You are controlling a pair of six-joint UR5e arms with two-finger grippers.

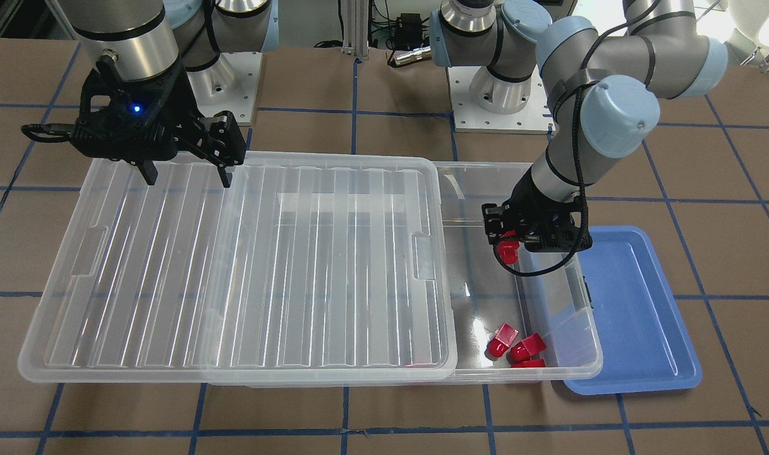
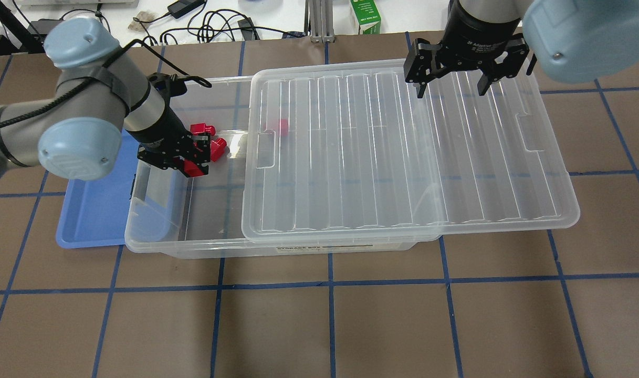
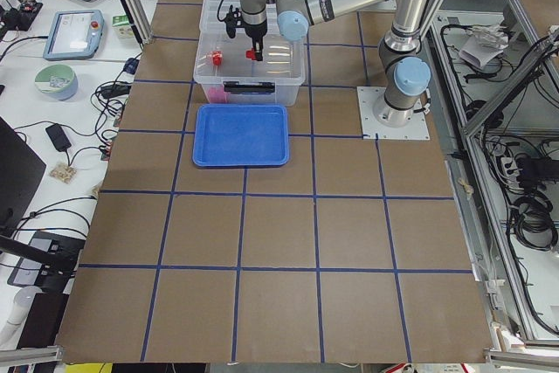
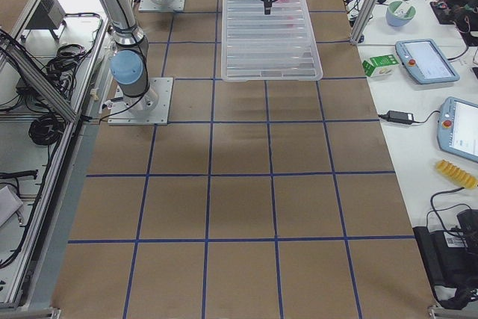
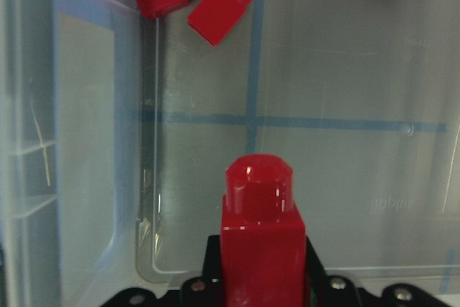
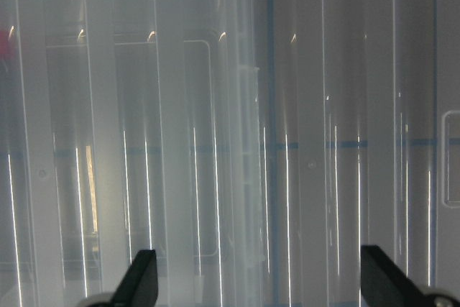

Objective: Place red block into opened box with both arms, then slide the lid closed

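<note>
My left gripper is shut on a red block, held just above the uncovered end of the clear box. The left wrist view shows this red block stub-up between the fingers, over the box floor. Three more red blocks lie inside the box, one of them under the lid. The ribbed clear lid rests on the box, shifted toward my right side, so it overhangs that end. My right gripper hangs open over the lid's far edge, fingers spread wide.
A shallow blue tray lies against the box's open end, under my left arm. The table is brown with blue tape lines. Both arm bases stand behind the box.
</note>
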